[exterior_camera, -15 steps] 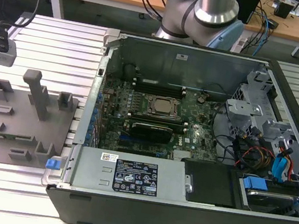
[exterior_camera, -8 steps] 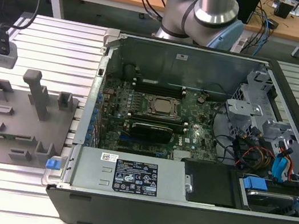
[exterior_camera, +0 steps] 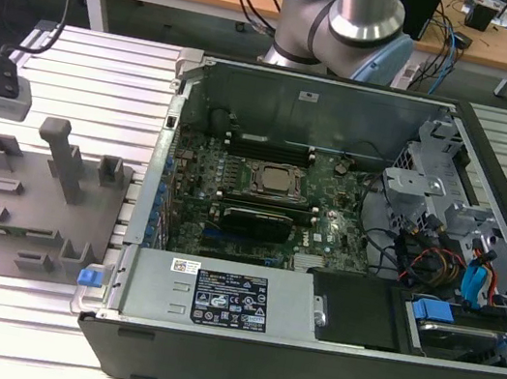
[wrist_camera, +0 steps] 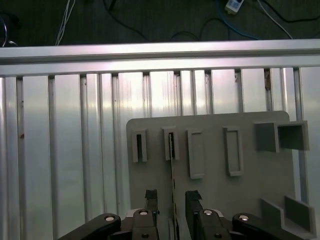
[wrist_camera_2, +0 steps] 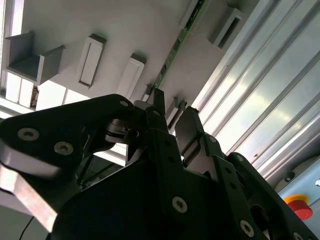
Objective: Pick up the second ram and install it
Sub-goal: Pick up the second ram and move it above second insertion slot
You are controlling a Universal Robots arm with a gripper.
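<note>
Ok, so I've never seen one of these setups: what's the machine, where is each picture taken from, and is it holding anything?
It is a robot arm standing behind an open computer case. The exterior view comes from a camera off the arm; both wrist views come from cameras riding near its gripper. Beside the case, on the ribbed metal table, lies a grey holder plate. A thin green ram stick stands on edge in it. The gripper's fingers sit open on either side of it, gripping nothing.
</note>
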